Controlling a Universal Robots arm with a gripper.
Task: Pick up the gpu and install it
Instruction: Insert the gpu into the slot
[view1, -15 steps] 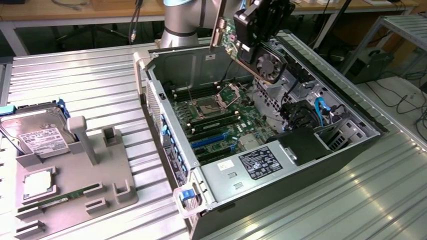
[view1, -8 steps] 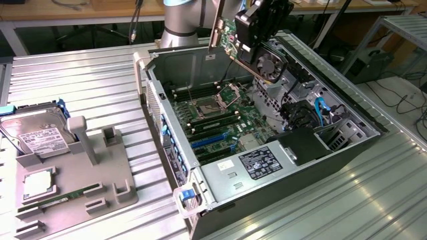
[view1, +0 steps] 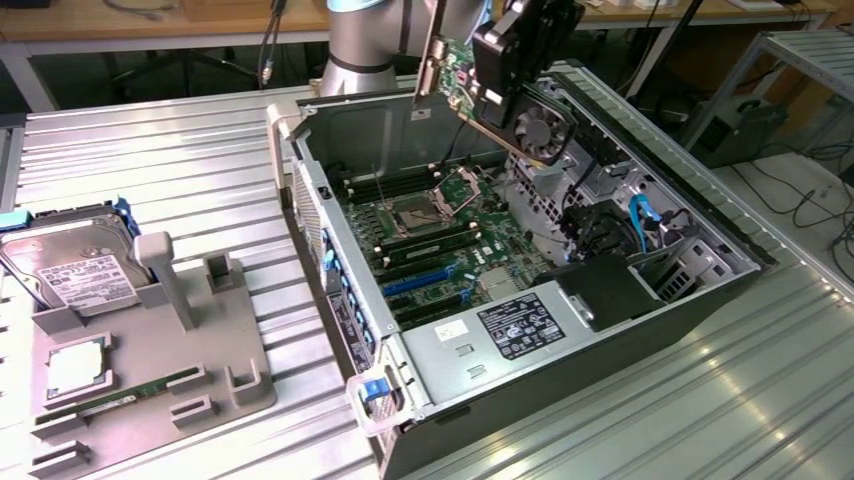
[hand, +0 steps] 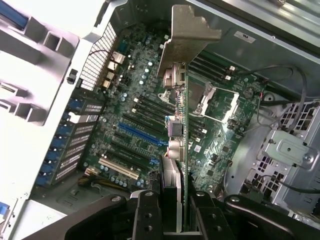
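Hanging over the open computer case, the gpu sits in the claw, whose two dark fingers press against its opposite faces. The card is tilted in the exterior view and clear of everything below it. In the wrist view it runs edge-on, its silver bracket at the end farthest from the claw and pointing toward a long side wall of the case, with the green motherboard open beneath.

Writing is scarce. A black label on the grey power supply carries white print too small to read. The same goes for a small white sticker on the case's inner wall and the white label on the hard drive.

The blue slots and a white slot lie uncovered beside the card's line, and the processor socket stands with its frame lifted. Cables curve along the drive-bay side, apart from the card.

To the exterior view's left, well apart from the case, a grey tray on the ribbed metal surface holds the hard drive and a narrow memory stick.
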